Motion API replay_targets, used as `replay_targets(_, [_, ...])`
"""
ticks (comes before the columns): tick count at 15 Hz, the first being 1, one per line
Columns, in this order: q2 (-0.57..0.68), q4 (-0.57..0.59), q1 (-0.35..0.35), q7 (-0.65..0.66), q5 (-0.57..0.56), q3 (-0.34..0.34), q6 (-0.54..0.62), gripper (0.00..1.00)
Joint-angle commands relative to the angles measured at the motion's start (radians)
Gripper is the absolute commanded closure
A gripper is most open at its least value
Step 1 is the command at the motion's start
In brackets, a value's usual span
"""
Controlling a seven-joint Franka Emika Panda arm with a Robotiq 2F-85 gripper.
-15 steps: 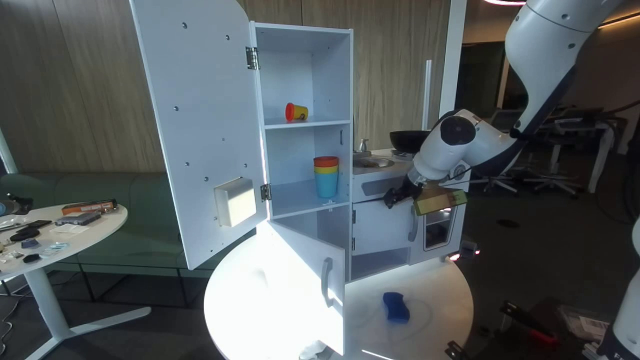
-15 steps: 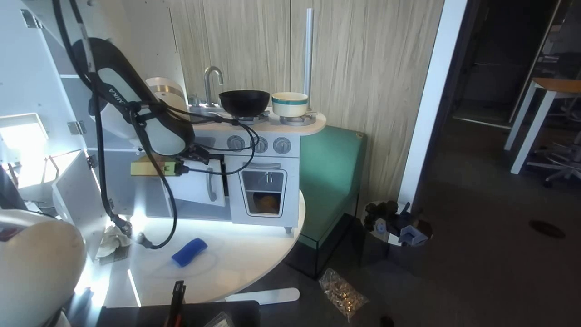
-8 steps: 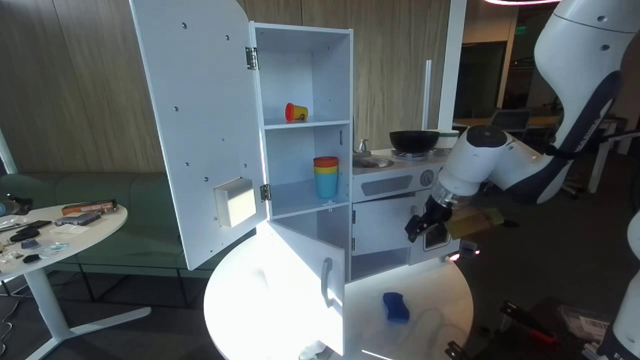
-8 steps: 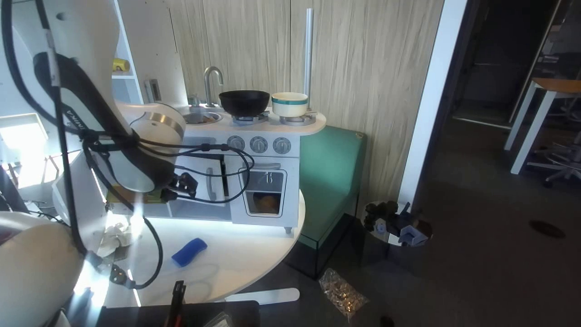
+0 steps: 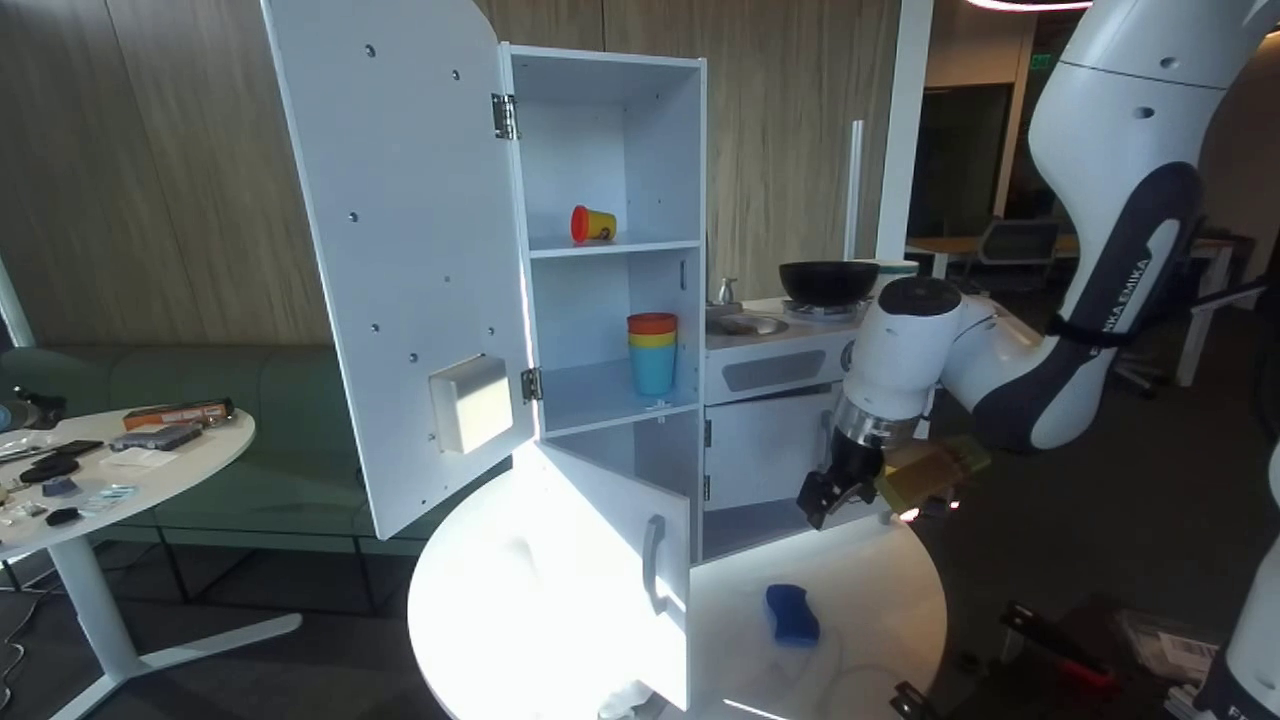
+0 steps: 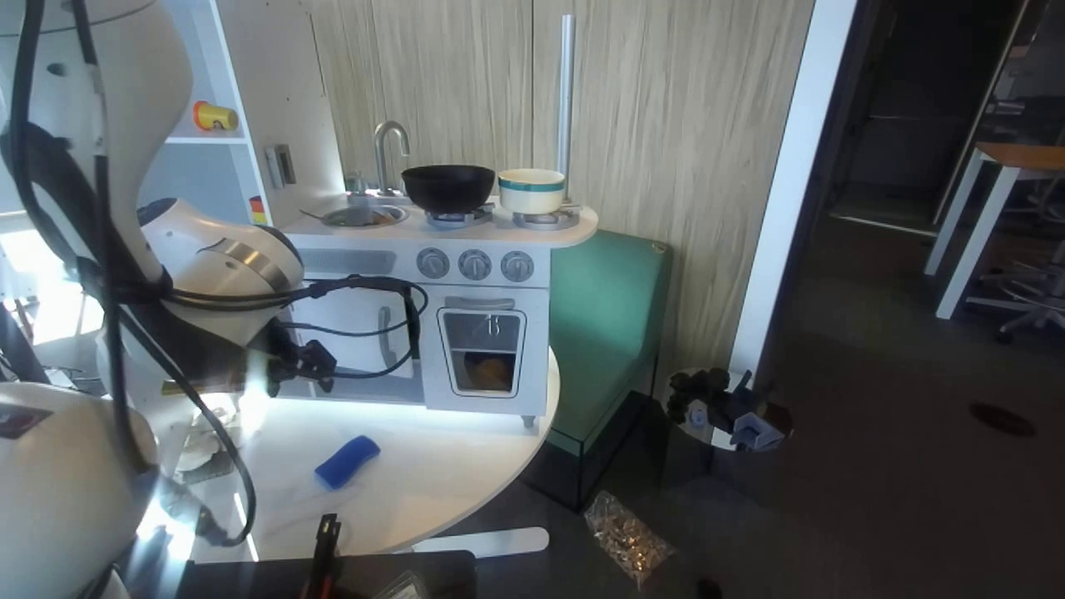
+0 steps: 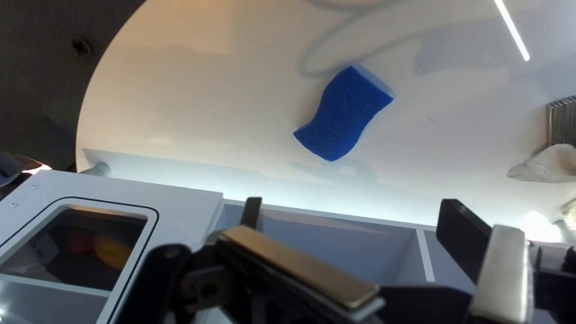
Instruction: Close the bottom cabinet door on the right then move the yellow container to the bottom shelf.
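I have the claw [image 7: 355,220] spread wide, its two sides well apart in the wrist view, hanging over the counter [image 5: 870,590] toward the right edge as the first exterior view shows it, in front of the white door [image 5: 765,450] under the sink [image 5: 745,325]. Can't tell if it touches that door, or if the door is fully closed. The yellow container [image 5: 597,225] lies on its side on the higher shelf [image 5: 650,240] of the tall cabinet [image 5: 665,150], toward the counter's back edge, red-orange end facing the open upper door [image 5: 420,230]; it shows in both exterior views. One level down, the middle shelf [image 5: 585,400] holds an upright cup stack [image 5: 653,365], blue below, yellow and orange on top. The lower door [image 5: 600,560] is open too, swung out over the counter away from the back edge. I see a blue sponge [image 7: 344,114] flat between the white door and the counter's front edge. The play oven [image 6: 478,370] stands by the right edge, black pan [image 6: 448,190] just beside a cream bowl [image 6: 531,195] on its burners [image 6: 545,220].
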Motion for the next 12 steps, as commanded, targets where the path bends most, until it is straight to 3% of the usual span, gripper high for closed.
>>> replay_targets(1, [-0.001, 0.004, 0.018, -0.04, 0.065, 0.019, -0.021, 0.0])
replay_targets(3, [-0.001, 0.008, 0.043, -0.086, 0.134, 0.04, -0.046, 0.0])
replay_targets(8, [-0.001, 0.009, 0.047, -0.092, 0.136, 0.039, -0.05, 0.0])
replay_targets(12, [-0.042, 0.009, 0.131, -0.101, 0.304, 0.127, -0.06, 0.0])
